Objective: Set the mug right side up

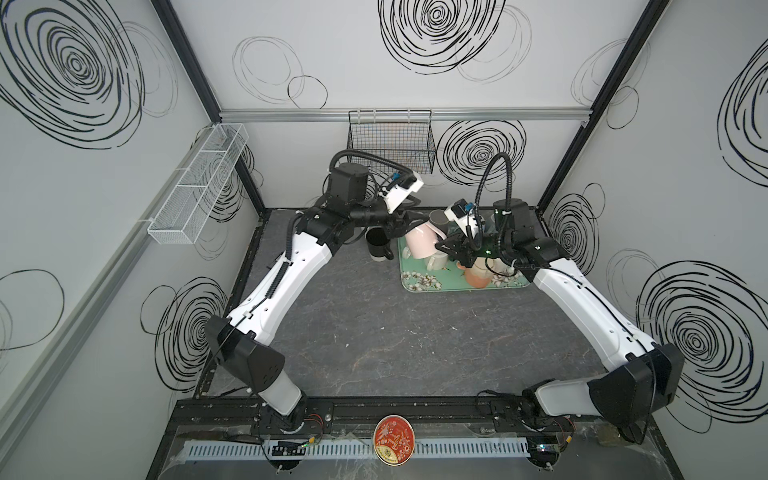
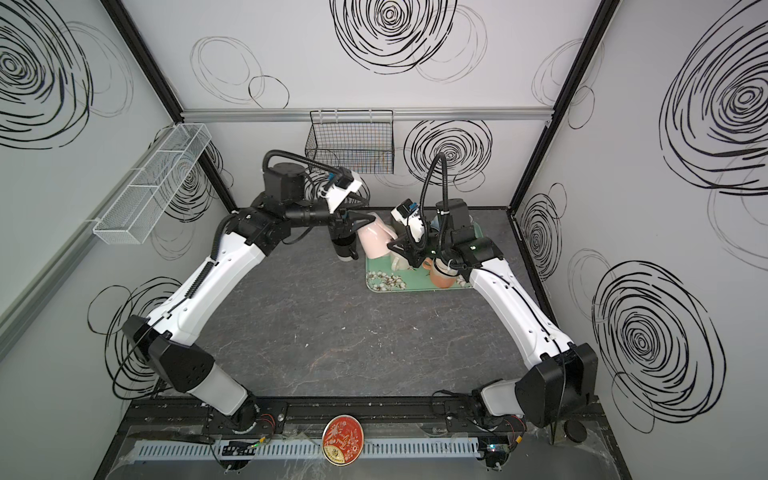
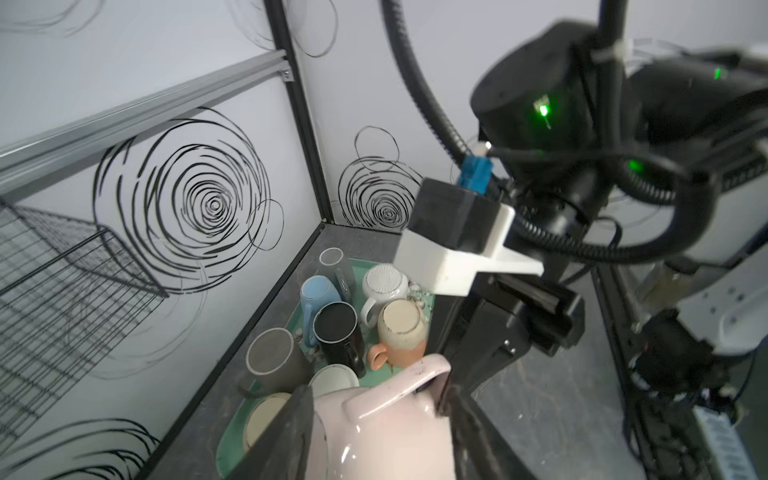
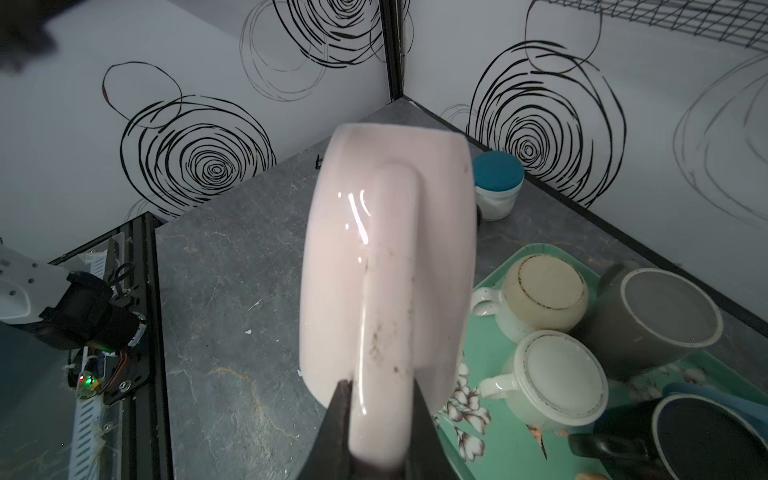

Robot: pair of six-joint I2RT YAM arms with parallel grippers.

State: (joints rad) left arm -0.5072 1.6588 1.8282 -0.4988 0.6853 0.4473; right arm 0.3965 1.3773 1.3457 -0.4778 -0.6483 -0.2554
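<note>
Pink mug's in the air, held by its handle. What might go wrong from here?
The right gripper pinches only the handle, so the tilted pink mug may pivot or slip. It hangs by the tray edge; a drop could hit the upside-down mugs. The left gripper flanks its body and could snag it.

1 pink mug (image 4: 353, 249), 9 other mugs (image 3: 336, 328), 1 tray (image 1: 419, 283), 2 wire baskets (image 1: 390, 145), 1 round tin (image 1: 393, 439), 2 robot arms (image 1: 282, 282).
</note>
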